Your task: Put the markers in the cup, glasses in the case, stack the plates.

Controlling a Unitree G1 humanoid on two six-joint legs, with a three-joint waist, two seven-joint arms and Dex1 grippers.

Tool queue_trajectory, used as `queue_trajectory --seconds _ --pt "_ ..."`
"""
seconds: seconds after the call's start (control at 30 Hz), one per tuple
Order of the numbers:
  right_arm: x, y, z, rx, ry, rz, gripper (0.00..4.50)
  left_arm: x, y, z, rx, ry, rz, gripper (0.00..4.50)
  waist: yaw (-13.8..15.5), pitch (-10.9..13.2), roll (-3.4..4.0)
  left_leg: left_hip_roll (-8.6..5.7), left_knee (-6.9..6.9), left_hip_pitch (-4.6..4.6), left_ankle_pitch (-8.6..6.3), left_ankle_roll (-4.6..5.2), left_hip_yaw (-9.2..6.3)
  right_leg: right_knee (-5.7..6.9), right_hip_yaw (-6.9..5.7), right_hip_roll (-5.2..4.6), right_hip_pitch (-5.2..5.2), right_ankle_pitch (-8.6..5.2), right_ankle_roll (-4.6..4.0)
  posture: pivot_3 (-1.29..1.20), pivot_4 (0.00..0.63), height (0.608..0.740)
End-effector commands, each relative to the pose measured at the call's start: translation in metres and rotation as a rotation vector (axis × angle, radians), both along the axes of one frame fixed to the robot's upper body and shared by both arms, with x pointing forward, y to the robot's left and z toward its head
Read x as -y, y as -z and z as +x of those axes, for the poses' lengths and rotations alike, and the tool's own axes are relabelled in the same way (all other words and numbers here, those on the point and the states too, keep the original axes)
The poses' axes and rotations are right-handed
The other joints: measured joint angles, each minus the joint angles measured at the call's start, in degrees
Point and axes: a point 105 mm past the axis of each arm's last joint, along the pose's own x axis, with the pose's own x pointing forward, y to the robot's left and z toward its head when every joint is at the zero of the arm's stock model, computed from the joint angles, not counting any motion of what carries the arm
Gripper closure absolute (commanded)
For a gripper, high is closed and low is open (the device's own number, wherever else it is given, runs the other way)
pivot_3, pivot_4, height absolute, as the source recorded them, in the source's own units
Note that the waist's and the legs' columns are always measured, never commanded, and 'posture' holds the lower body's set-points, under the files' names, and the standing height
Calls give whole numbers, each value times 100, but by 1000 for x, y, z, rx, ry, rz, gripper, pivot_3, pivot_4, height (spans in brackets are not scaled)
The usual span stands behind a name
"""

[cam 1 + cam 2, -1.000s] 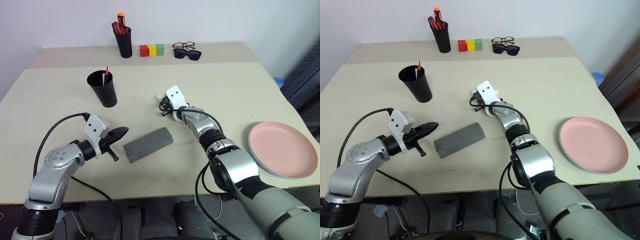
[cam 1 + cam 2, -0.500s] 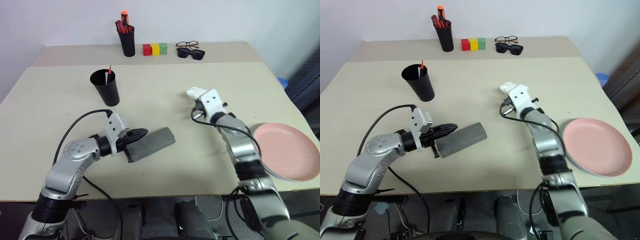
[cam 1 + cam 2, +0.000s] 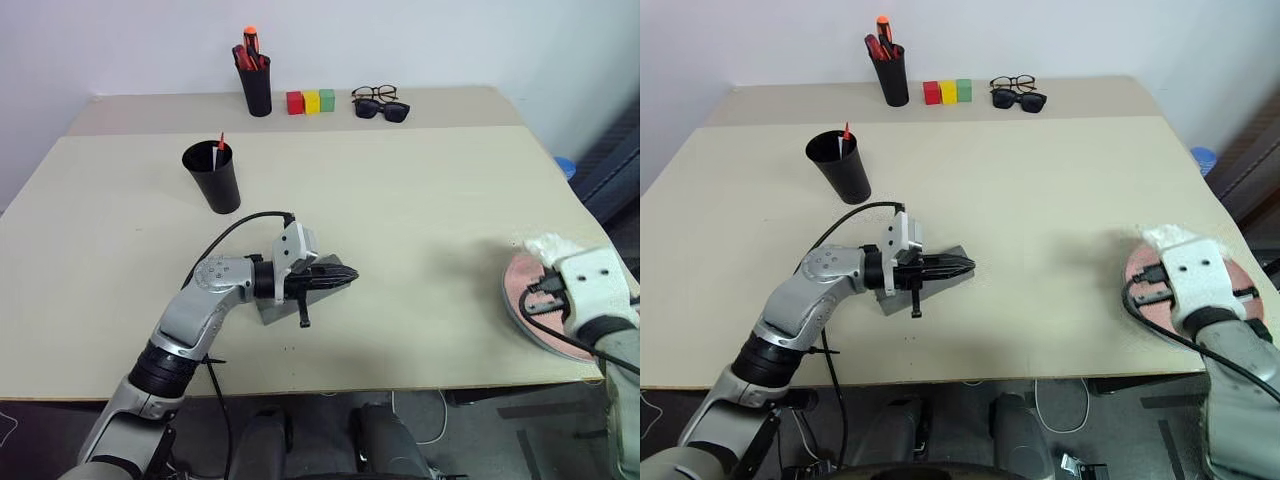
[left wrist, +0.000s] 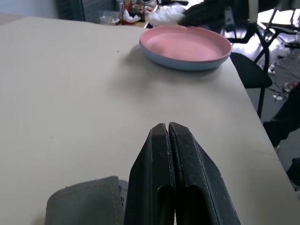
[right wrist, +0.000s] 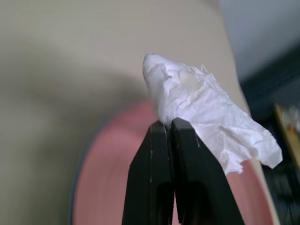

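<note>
Left eye view: beige tabletop (image 3: 420, 220) against a pale wall. Left pincer (image 3: 345, 273), pressed together, lies over the case (image 3: 285, 300). Cup (image 3: 212, 177) behind the case; plates (image 4: 187, 44) stacked rightward. Right pincer (image 5: 171, 124) pinches white tissue (image 5: 206, 117).

The wide black cup (image 3: 213, 176) stands upright left of the table's middle, the tips of a red and a white marker (image 3: 217, 152) showing above its rim; the dark grey case (image 3: 940, 285) lies flat near the front edge; the salmon pink plate (image 4: 186, 43) sits stacked on the light blue plate (image 4: 180, 63) at the right edge; the wire-framed glasses (image 3: 372, 93) rest at the far edge.
</note>
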Motion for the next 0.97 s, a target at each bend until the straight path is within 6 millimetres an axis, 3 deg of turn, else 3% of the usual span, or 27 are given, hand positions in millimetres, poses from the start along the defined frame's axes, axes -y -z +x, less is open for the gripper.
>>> queue_trajectory --seconds 0.03,0.17,0.27,0.33,0.4,0.5,0.53,0.63,0.77,0.97 --pt "10 -8 -2 34 38 -21 2723 1 -13 -3 54 24 -28 4500 -6 0 0 0 0 0 0 0 0 0 0 0 0 0 0 0 150 740" --pt "11 -15 11 52 8 -84 764 -7 -16 -3 63 -18 -37 4500 -1 0 0 0 0 1 0 0 -1 -1 1 -1 1 0 0 0 150 740" --pt "1 -26 28 97 -84 -117 764 -22 -18 8 76 -132 -47 4500 -11 0 0 0 0 2 0 0 -1 -2 2 -1 2 0 0 0 150 740" --pt "-19 -36 45 157 -197 -71 764 -43 -20 18 86 -256 -55 4500 -37 1 0 2 -2 3 0 0 -2 -2 2 1 1 0 0 0 150 740" --pt "-46 -47 60 222 -342 -9 764 -73 -22 28 111 -416 -50 4500 -48 1 1 4 -3 4 0 0 -3 -1 2 3 0 0 0 0 150 740" --pt "-84 -48 80 260 -524 122 764 -139 -18 35 168 -720 21 4500 -131 2 0 7 -6 4 0 1 -8 -2 1 3 0 0 0 0 150 740" --pt "-93 -45 84 251 -577 165 764 -163 -15 31 175 -819 41 4500 -148 3 0 11 -9 4 -1 1 -9 -5 0 5 0 -1 0 0 150 740" --pt "-108 -38 92 226 -676 243 764 -203 -14 15 173 -1000 35 4500 -113 7 -3 12 -11 -3 -4 6 -13 -19 -6 -5 2 -1 -1 0 150 740" --pt "-119 -34 100 198 -750 319 764 -228 -9 -7 162 -1133 29 4500 18 12 -7 11 -2 -7 -9 15 -5 -40 -7 -29 14 3 8 0 150 740" --pt "-140 -29 105 118 -871 388 764 -232 -1 -31 146 -1212 34 4500 26 12 -9 8 -3 -4 -10 16 -14 -50 -16 -36 26 4 8 0 150 740"
